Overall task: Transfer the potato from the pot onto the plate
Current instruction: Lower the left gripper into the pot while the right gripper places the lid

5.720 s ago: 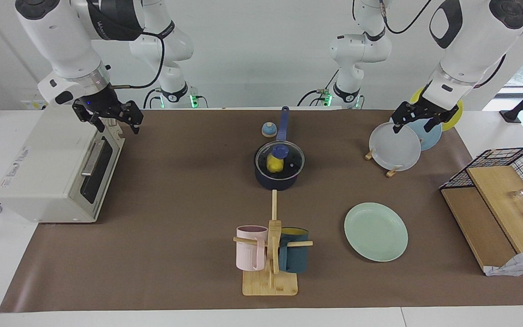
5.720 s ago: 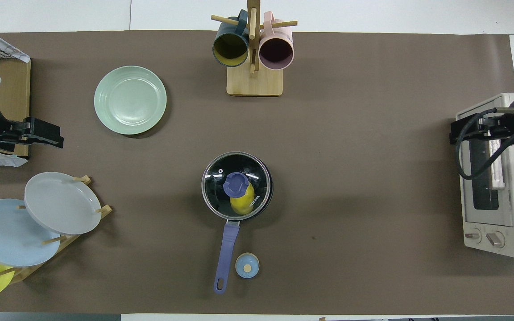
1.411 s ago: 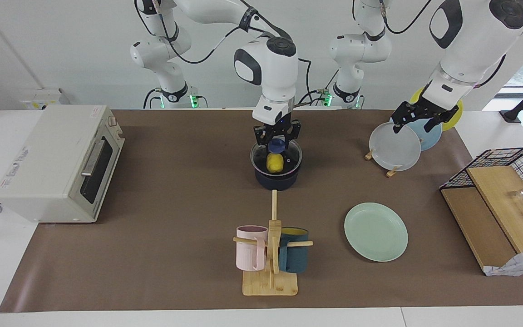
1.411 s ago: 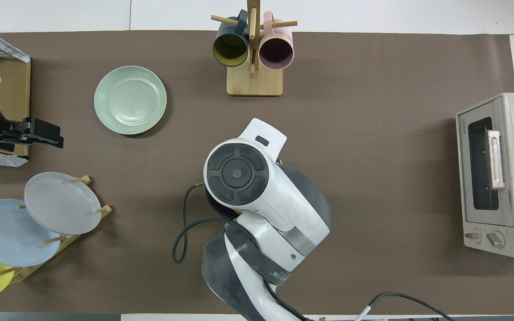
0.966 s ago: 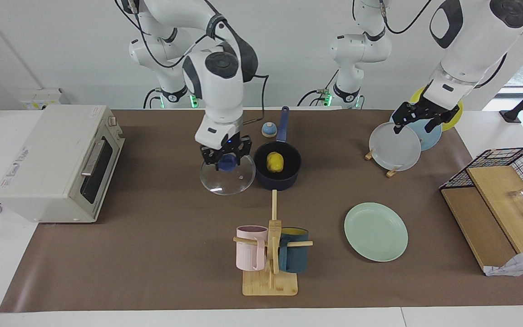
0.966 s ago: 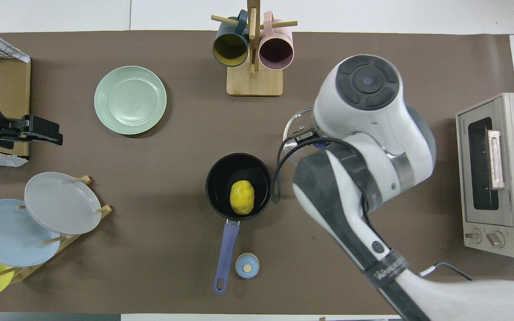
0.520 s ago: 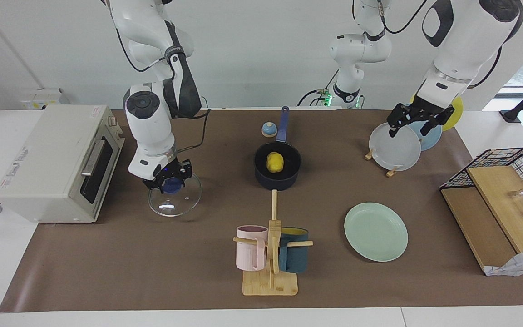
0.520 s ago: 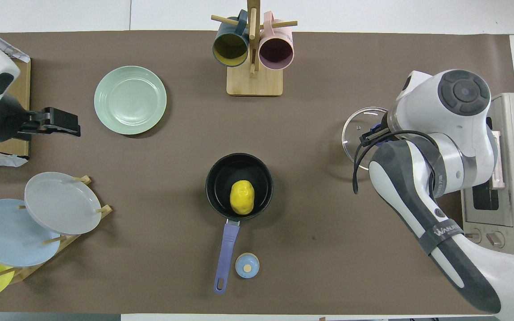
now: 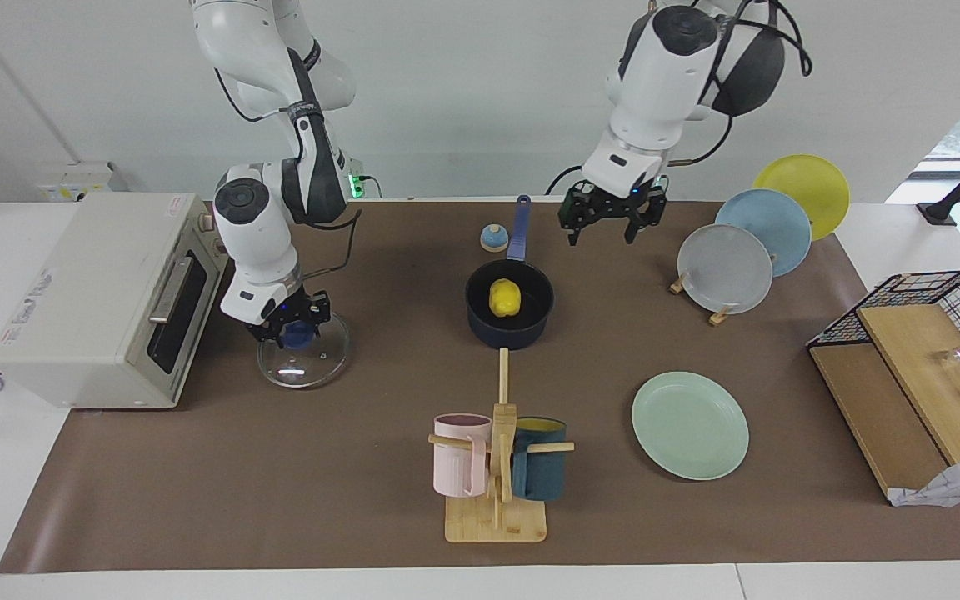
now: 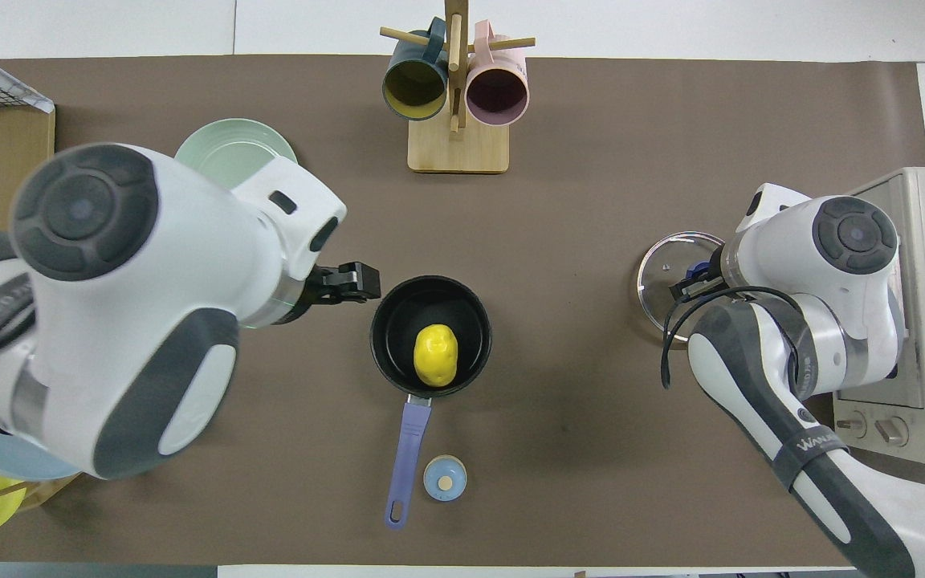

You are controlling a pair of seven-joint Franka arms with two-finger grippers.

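Yellow potato (image 9: 506, 297) in uncovered pot (image 9: 480, 321), plate (image 9: 690, 425) bare toward left arm's end. Left gripper (image 9: 610, 223) spread wide, raised beside pot. Right gripper (image 9: 290, 327) clamped on glass lid (image 9: 303, 361) knob — lid by toaster oven (image 9: 105, 296).

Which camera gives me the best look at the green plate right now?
The facing view: the plate lies fully visible and bare there. In the overhead view the left arm covers most of it, leaving only part of its rim and middle showing.
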